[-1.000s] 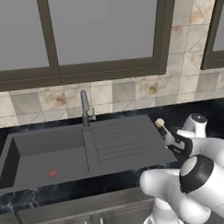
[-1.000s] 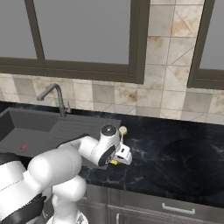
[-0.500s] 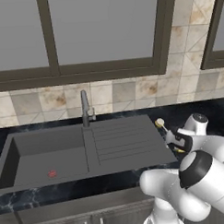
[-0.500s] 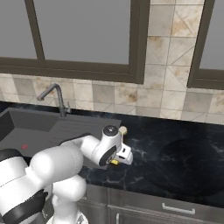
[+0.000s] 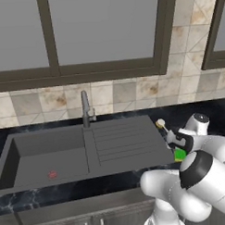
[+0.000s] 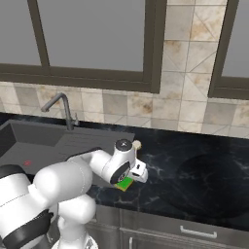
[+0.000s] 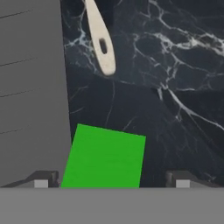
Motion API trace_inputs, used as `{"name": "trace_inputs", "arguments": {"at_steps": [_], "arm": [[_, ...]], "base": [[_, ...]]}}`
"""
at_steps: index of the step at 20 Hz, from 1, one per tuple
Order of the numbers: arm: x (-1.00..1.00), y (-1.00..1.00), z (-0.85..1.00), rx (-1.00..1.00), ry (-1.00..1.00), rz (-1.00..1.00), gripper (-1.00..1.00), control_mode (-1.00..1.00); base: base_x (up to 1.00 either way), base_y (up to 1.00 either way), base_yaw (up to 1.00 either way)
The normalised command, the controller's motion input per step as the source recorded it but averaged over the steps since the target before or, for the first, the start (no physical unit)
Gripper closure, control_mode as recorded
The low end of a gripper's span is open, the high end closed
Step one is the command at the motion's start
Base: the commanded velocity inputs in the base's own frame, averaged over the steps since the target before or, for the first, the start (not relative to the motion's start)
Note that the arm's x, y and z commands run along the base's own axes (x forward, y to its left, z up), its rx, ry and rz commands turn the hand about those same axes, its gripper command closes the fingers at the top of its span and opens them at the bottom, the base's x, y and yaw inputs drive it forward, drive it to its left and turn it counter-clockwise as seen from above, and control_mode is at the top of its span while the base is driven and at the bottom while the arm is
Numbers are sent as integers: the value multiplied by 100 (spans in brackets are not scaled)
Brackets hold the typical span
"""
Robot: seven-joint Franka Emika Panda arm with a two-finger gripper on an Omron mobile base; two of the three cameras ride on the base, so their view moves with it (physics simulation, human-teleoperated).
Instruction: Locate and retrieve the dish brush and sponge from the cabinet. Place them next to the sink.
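While the gripper (image 7: 108, 179) hangs low over the black marble counter (image 7: 175, 87), its jaws stand wide apart with the green sponge (image 7: 104, 156) lying loose between them, just beside the sink (image 5: 65, 153).

From the hand view, the sponge sits flat on the counter right against the grey edge of the sink's drainboard, with a gap on each side between it and the dark fingertips (image 7: 41, 179). The dish brush (image 7: 100, 37) lies a little farther along the counter, its pale handle also close to the sink's edge. One risk: if the hand lifts off at a slant, a fingertip could catch the sponge and nudge it onto the drainboard, or sweep against the brush handle nearby.
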Motion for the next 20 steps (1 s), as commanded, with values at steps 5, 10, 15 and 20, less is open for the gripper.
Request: {"name": "trace_inputs", "arguments": {"at_steps": [5,10,15,20], "arm": [[-4,0,11,0,5,0,-100,-100],[-22,8,61,0,2,-1,-100,-100],[-43,34,70,0,0,-2,-100,-100],[-49,53,49,0,0,0,-100,-100]], "base": [[0,0,0],[0,0,0],[0,0,0],[0,0,0]]}}
